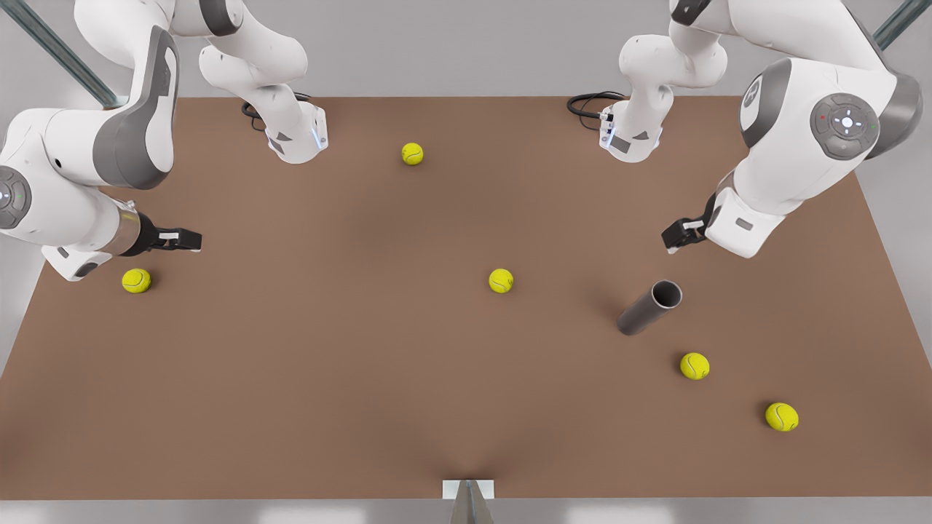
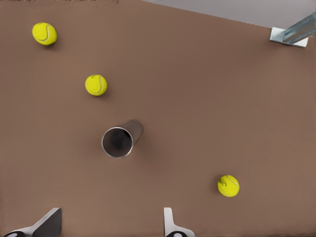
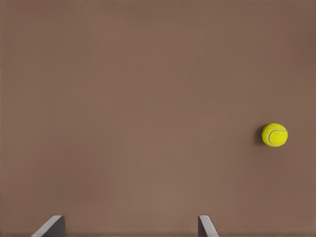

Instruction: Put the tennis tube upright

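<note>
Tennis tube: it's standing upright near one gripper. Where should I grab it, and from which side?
Grip the tennis tube across its grey wall near the hollow end, which points straight up. It stands upright on the table, so come from above, open fingers straddling its width. Nearest tennis ball lies apart. The right gripper waits, open.

Brown bench in a plain grey room

The bench (image 1: 378, 364) has a flat, matte brown top that spans most of the front view, lit softly and evenly, with faint shadows near its middle and front edge. Pale grey floor (image 1: 466, 44) lies beyond its far edge and along both sides. 2 slanted metal struts (image 1: 58, 51) cross the upper corners of the front view. A small white bracket with a grey metal post (image 1: 468, 495) sits at the middle of the near edge
</note>
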Tool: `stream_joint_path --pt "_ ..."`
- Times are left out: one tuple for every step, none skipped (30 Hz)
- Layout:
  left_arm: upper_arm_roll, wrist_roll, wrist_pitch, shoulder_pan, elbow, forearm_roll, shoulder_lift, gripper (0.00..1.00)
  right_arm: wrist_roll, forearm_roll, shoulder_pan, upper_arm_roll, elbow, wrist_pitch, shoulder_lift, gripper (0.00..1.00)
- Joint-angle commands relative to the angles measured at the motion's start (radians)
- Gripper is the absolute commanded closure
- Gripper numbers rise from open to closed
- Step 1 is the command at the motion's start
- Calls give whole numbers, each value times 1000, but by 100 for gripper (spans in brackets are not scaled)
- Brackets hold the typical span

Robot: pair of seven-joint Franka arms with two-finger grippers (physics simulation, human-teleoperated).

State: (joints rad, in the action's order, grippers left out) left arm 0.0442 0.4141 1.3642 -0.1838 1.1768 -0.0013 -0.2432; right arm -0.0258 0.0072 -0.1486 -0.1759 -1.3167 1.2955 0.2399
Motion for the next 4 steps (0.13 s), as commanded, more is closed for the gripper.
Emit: stream_joint_path --pt "2 -340 0 0 0 26 1 0 0 0 1 -1 1 -1 -1 0" --pt "3 -337 0 -2 0 26 2 0 0 2 1 -1 1 -1 -2 0" --pt "3 -327 -7 -2 0 26 5 0 0 0 1 -1 1 -1 -1 0" --pt "5 -327 -7 -3 0 26 7 0 0 0 1 -1 1 -1 -1 0"
